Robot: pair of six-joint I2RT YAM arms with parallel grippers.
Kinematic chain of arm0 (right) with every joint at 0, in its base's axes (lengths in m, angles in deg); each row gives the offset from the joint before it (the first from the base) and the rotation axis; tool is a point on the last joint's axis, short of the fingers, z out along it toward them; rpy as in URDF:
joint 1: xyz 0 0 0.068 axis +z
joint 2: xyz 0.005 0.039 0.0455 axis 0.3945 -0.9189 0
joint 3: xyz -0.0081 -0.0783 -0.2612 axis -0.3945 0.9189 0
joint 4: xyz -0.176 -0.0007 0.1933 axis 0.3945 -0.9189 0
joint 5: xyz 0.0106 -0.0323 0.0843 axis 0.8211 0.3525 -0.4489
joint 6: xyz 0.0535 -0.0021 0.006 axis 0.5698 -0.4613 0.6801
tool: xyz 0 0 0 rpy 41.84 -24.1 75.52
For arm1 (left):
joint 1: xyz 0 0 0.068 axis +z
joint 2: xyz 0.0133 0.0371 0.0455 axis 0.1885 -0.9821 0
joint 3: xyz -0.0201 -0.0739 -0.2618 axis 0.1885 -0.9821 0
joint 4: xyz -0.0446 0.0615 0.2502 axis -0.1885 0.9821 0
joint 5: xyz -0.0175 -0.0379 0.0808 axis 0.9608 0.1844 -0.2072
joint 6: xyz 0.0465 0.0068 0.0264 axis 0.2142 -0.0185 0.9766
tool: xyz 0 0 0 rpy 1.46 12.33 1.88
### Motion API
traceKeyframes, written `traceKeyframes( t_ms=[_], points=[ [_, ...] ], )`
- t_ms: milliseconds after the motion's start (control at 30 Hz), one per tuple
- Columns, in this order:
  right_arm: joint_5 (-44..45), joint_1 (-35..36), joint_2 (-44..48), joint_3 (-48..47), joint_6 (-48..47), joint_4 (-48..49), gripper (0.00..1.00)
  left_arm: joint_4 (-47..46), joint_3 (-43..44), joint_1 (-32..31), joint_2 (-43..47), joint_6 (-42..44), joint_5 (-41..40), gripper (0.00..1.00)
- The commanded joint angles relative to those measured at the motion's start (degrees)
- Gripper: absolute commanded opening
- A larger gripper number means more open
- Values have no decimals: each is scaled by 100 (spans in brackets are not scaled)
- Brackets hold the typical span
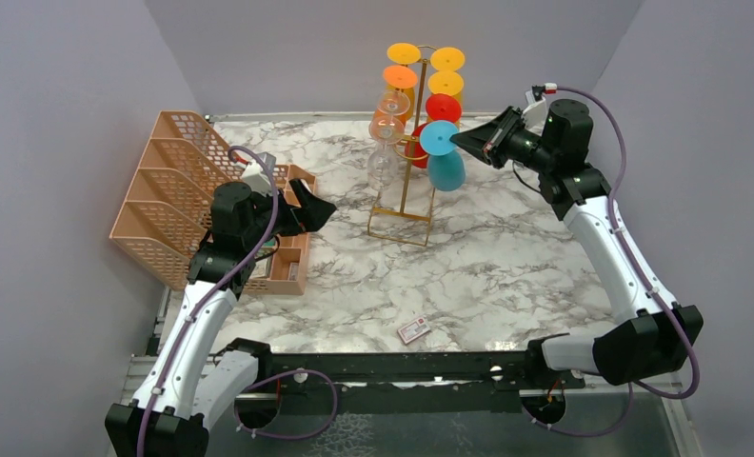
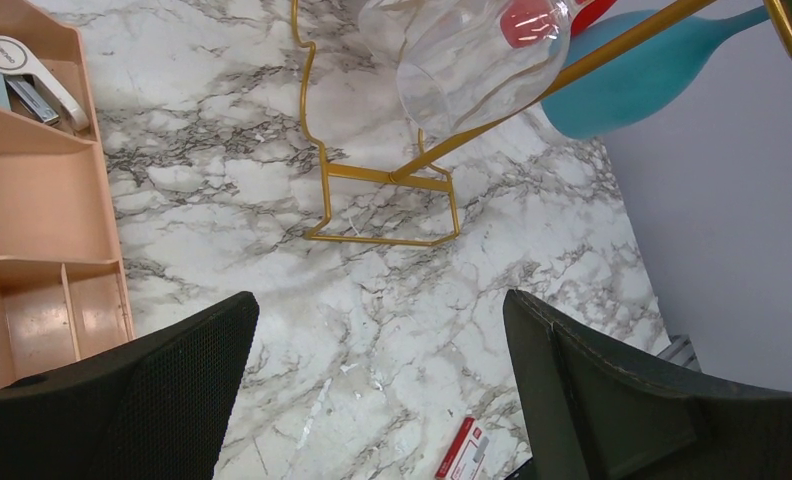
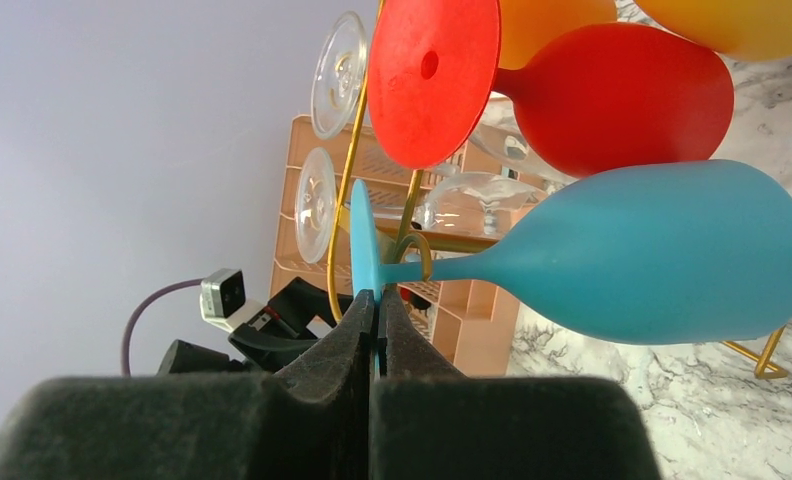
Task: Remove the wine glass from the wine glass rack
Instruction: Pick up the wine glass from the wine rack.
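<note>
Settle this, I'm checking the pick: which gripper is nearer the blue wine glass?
Right. The right gripper is shut on the foot rim of the blue wine glass; the left gripper hangs open well to its left, by the peach organiser.

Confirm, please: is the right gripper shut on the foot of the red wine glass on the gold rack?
Not the red: the right gripper is shut on the foot of the blue wine glass on the gold rack, as the right wrist view shows.

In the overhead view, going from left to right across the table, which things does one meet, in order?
Peach mesh organiser → left gripper → gold wine glass rack → blue wine glass → right gripper, pinching that glass's foot.
</note>
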Motion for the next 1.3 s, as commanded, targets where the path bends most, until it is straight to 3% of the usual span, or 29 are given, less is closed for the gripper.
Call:
traceKeyframes(
  t_ms=[0, 767, 1267],
  points=[
    [56, 17, 176, -184, 91, 50, 1, -83, 72, 30, -14, -74, 178, 99],
    [926, 16, 588, -136, -87, -129, 1, 6, 265, 30, -27, -68, 315, 99],
    [1015, 18, 748, -73, -203, -264, 1, -30, 255, 30, 151, -147, 341, 99]
  ],
)
